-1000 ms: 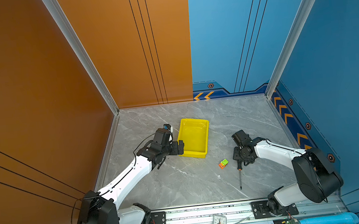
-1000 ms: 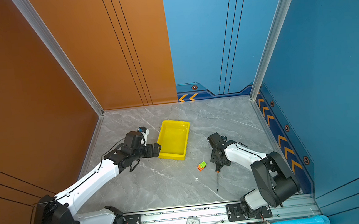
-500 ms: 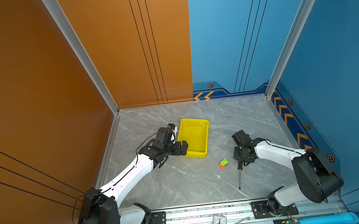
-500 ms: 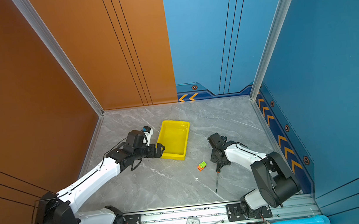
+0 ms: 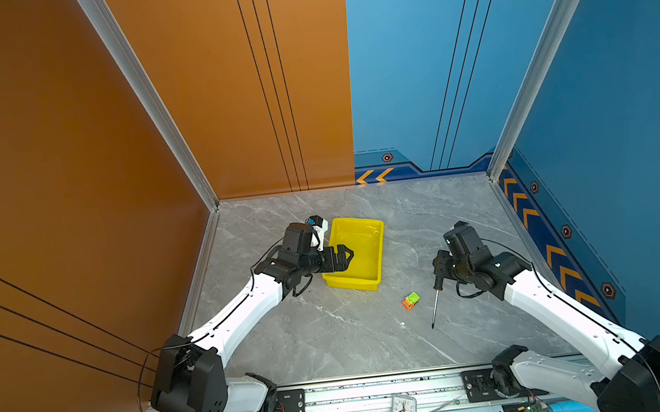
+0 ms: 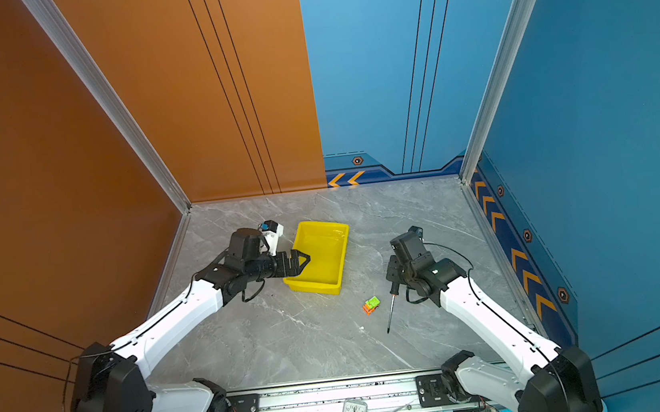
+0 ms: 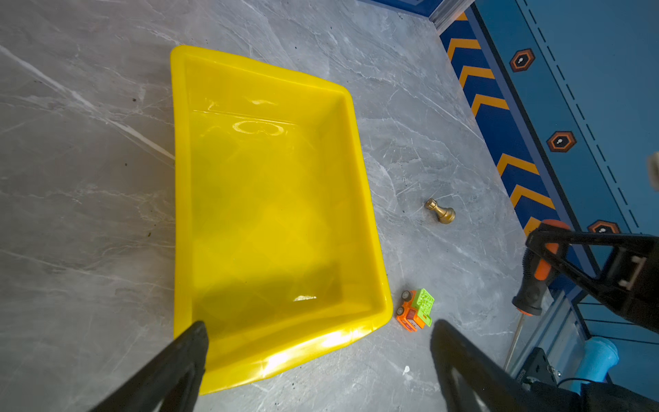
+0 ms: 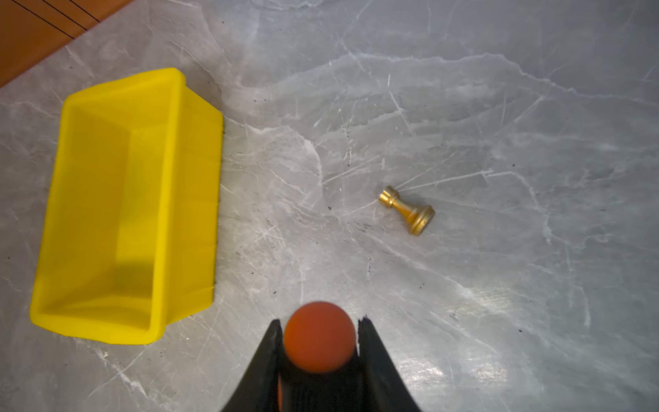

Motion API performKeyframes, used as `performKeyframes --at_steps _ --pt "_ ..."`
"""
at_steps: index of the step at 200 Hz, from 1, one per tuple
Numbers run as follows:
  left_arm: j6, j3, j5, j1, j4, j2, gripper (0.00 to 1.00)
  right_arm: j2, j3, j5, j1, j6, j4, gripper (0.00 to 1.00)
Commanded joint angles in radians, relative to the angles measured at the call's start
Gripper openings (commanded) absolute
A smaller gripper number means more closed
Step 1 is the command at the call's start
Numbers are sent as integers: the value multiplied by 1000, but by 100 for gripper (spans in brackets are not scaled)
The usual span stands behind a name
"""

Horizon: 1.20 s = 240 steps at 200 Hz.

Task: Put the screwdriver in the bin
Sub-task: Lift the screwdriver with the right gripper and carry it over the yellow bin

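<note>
The right pincer [image 5: 437, 276] clenches the screwdriver [image 5: 435, 303] by its handle, right of the bin [image 5: 351, 287], shaft slanting down beside a toy truck [image 5: 411, 301]. The left pincer [image 7: 319, 324] hangs released over the bin's corner.

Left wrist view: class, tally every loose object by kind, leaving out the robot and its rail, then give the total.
bin: 1
screwdriver: 1
toy truck: 1
brass knob: 1
Total: 4
</note>
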State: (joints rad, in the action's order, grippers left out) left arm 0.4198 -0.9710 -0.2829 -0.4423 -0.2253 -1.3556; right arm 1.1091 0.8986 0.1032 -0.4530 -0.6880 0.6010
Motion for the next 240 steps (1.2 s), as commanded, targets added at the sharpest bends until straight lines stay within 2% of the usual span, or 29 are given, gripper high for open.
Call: performKeyframes --at_steps 1,35,69,83,97,132,147,165,191,240 --pt "-12 -5 -17 31 -14 17 98 51 110 -8 -36 28 36 0" --pt "-11 39 48 124 -49 72 98 241 346 -3 -93 59 30 0" --pt "-61 81 126 204 -118 122 98 484 607 -12 -109 81 -4 0" --pt "-75 108 122 240 -121 153 98 591 724 -14 -119 104 -3 0" --pt "-99 128 62 264 -112 180 98 682 828 -24 -119 108 -3 0" --pt "-158 134 -129 250 -105 226 98 888 1063 -51 -131 96 -1 0" --pt "-180 138 -170 223 -104 241 98 958 1142 -56 -140 80 9 0" --pt "-224 148 -151 172 -119 253 98 1052 1204 -55 -155 58 17 0" --pt "-268 154 -108 120 -138 246 98 1112 1221 -46 -162 12 20 0" --pt "-294 151 -29 99 -131 219 98 1181 1227 -24 -167 -53 33 0"
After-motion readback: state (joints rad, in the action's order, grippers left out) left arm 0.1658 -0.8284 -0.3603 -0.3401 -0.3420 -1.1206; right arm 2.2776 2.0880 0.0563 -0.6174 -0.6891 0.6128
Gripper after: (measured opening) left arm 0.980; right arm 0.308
